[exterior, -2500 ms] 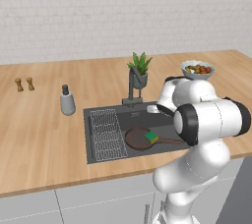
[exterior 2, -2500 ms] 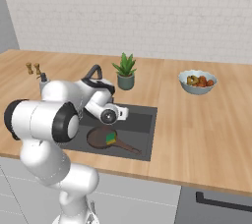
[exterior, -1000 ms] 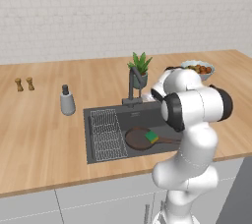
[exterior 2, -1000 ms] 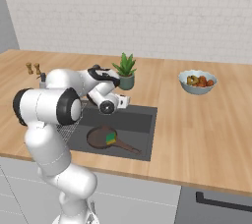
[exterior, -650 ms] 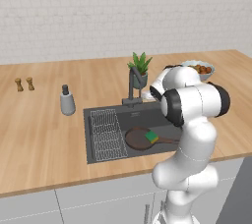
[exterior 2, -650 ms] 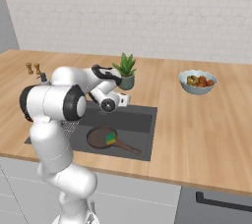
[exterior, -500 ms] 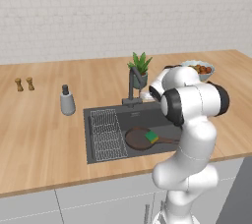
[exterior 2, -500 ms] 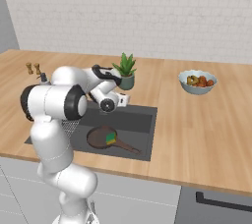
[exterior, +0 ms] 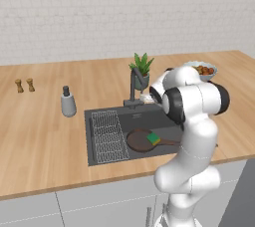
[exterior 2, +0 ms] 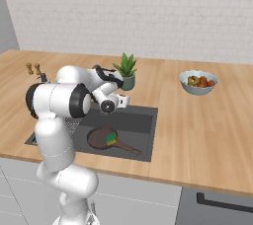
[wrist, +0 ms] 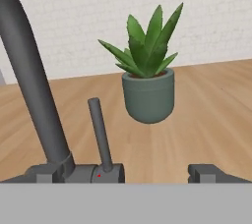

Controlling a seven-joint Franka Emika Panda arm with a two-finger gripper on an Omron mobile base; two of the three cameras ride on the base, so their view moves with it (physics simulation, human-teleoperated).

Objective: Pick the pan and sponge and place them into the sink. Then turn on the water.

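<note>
The dark brown pan [exterior: 139,140] lies in the dark grey sink [exterior: 99,116], its thin handle pointing right. On its right side rests the green and yellow sponge [exterior: 153,138]. Both show again in the right base view, pan [exterior 2: 100,139] and sponge [exterior 2: 111,138]. My gripper [exterior: 148,99] hovers above the sink's back edge at the faucet [exterior: 133,82], open and holding nothing. In the hand view my gripper [wrist: 123,175] faces the faucet's upright lever [wrist: 99,129], which stands between the fingertips [wrist: 206,173], beside the curved spout [wrist: 29,80]. The water is out of view.
A potted plant [exterior: 142,71] stands just behind the faucet. A bowl of fruit [exterior: 201,69] sits at the back right. A soap dispenser [exterior: 67,103] and two small shakers [exterior: 24,85] are on the counter to the left. A wire rack [exterior: 107,136] fills the sink's left part.
The arm has lifted out of the sink and swung the hand back to the faucet, edging closer over the last second. Pan and sponge have not moved. The gripper stays open.
</note>
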